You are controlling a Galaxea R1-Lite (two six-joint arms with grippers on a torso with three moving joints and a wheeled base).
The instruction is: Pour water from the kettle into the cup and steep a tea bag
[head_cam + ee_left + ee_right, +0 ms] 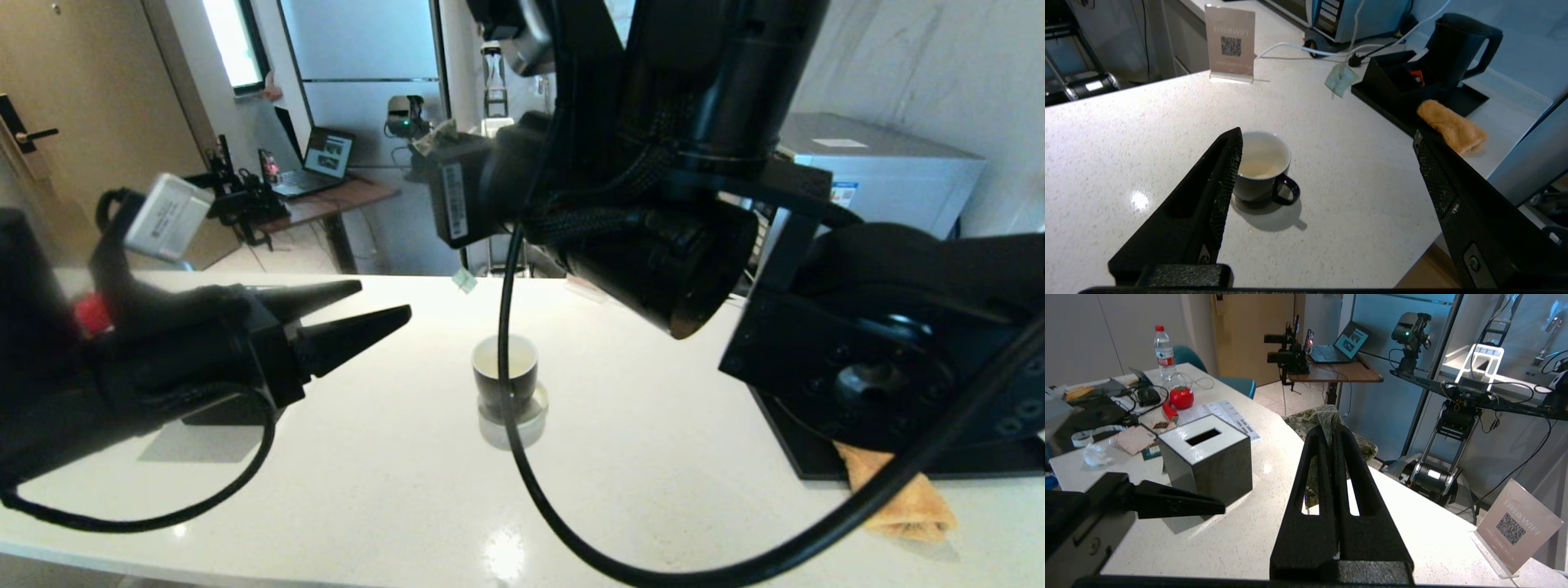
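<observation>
- Near the middle of the tabletop (pixel 653 457), the cup (pixel 505 371) is seen already holding pale water (pixel 1259 167).
- Well to the right of the cup, the kettle (pixel 1457 45) is parked on its tray.
- Beside the cup, the left hand (pixel 359 314) is spread and empty.
- Above the cup, the tea bag (pixel 1327 416) is pinched by the right hand (pixel 1333 437); steeping is judged left.

You've got a white speckled counter (pixel 1126 134), cup (pixel 1263 167) black outside/white inside w/ pale yellowish water (pixel 1259 167), matte black kettle (pixel 1453 45), orange cloth (pixel 1451 126), grey-green tea bag (pixel 1327 414).
</observation>
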